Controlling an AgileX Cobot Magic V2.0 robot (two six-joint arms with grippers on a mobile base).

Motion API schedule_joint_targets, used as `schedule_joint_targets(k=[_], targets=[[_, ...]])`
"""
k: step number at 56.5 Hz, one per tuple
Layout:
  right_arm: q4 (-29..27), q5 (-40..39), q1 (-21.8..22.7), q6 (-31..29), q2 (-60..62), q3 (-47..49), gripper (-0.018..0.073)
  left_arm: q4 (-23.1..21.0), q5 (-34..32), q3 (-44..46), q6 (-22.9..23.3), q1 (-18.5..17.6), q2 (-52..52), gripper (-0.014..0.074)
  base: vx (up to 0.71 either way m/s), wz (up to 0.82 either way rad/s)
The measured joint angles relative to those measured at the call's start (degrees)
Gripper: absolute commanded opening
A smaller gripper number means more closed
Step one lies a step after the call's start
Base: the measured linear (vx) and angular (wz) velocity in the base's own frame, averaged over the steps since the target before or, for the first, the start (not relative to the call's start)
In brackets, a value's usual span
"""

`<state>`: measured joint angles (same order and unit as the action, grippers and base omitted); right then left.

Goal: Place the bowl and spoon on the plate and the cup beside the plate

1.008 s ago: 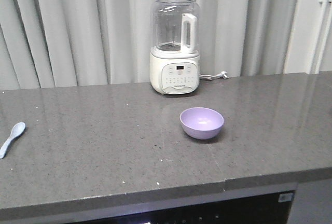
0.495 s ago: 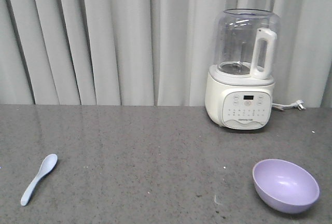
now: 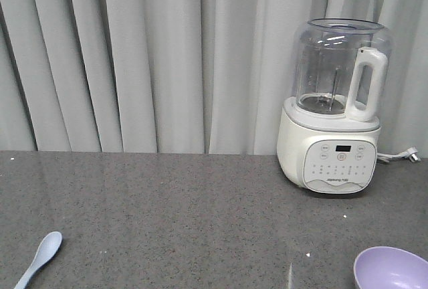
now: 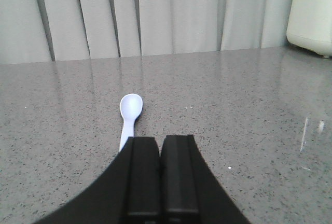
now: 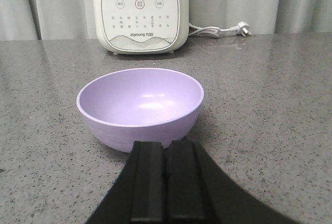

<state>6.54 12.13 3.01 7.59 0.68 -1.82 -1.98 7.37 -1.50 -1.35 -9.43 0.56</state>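
your left pincer (image 4: pixel 160 143), closed and empty, sits just behind the spoon (image 4: pixel 129 111), whose handle points back at it. your right pincer (image 5: pixel 166 149), also closed, faces the bowl (image 5: pixel 140 105) on the tabletop (image 5: pixel 270 105).

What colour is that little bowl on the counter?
Plain lavender purple, with no pattern. The bowl shows best in the right wrist view.

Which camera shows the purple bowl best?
The right wrist view: the whole bowl sits centred, rim and inside visible. The front view catches only its rim, cut off at the bottom right corner. The left wrist view misses it.
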Motion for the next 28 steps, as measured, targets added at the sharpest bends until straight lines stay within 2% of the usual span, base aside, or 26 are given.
schedule_joint_targets(k=[28], targets=[[0.0, -0.13, 0.0, 0.0, 0.0, 0.0, -0.0008, 0.0, 0.0, 0.0, 0.0, 0.0, 0.0, 0.0002, 0.01, 0.0]])
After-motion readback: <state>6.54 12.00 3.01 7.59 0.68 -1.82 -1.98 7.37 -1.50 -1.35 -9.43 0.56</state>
